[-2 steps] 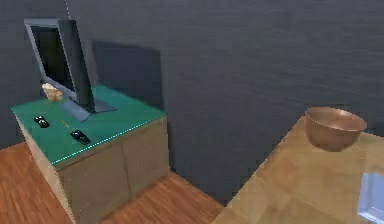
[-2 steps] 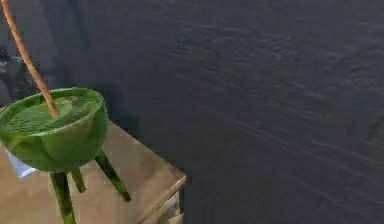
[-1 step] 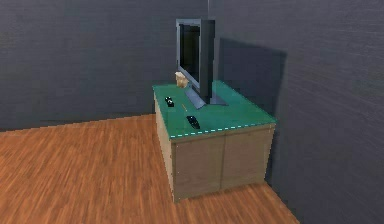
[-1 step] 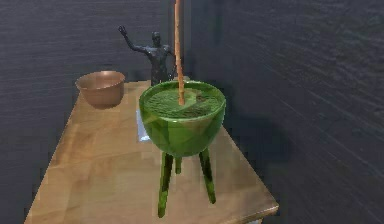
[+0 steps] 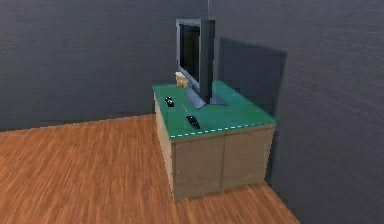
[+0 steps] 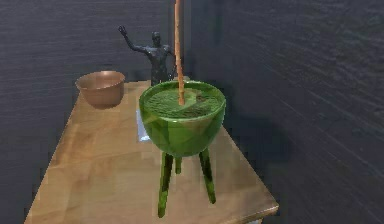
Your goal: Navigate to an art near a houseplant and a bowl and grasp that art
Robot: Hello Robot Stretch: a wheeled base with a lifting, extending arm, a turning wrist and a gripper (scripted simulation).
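The dark human-figure statue (image 6: 154, 58) stands upper centre in the arm side view on a light wooden table (image 6: 90, 170). It is behind a glossy green legged plant pot (image 6: 182, 115) and right of a copper-brown bowl (image 6: 100, 87). I cannot tell the state of my gripper.

A light wooden table (image 6: 90, 170) carries a copper-brown round bowl (image 6: 101, 86), a dark human-figure statue (image 6: 153, 55) (one arm raised) and a glossy green planter on legs (image 6: 182, 115).

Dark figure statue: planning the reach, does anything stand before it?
Yes: the glossy green legged planter stands in front of the dark figure statue, hiding its base; the round copper bowl sits aside.
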